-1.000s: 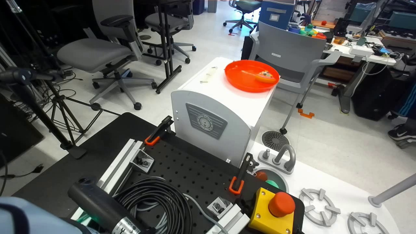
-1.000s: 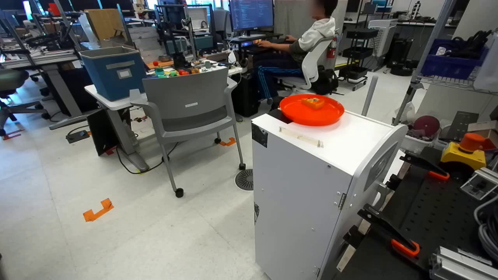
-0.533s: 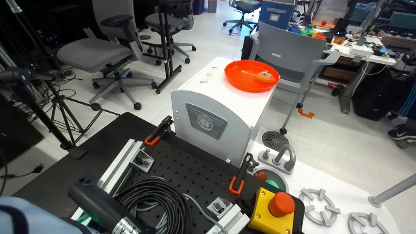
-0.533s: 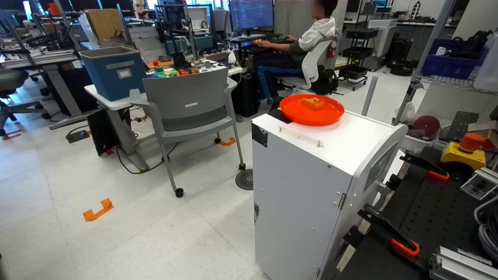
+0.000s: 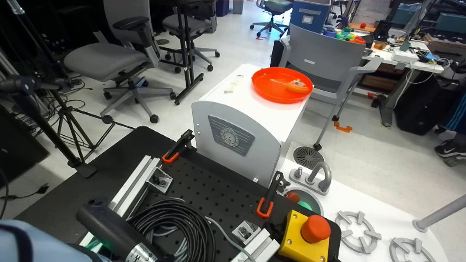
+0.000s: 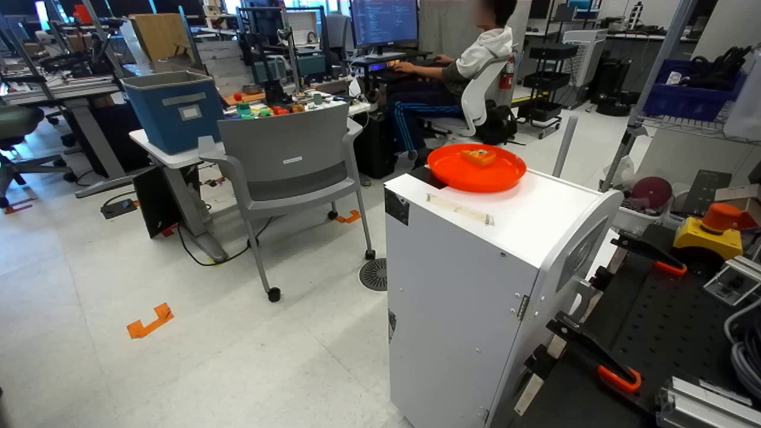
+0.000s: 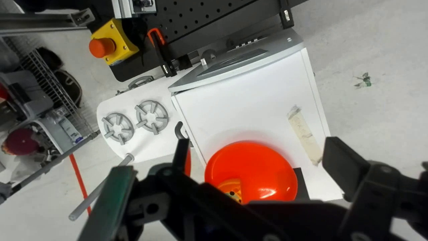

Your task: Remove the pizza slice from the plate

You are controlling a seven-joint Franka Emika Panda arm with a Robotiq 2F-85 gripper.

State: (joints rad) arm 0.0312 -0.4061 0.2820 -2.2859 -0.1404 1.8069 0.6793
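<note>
Upper middle, pizza slice (image 5: 297,86) lies in plate (image 5: 270,86) on white box (image 5: 251,105); grey chair (image 5: 118,56) upper left; gripper (image 7: 259,154) spreads wide, empty.

Probably a lab: pegboard (image 5: 229,198), monitor (image 6: 385,22).

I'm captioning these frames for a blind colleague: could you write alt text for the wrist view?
A pizza slice, partly hidden by the open gripper, lies in a round orange plate on a white box. A strip of tape lies right of the plate, and a yellow box with a red button shows at upper left.
</note>
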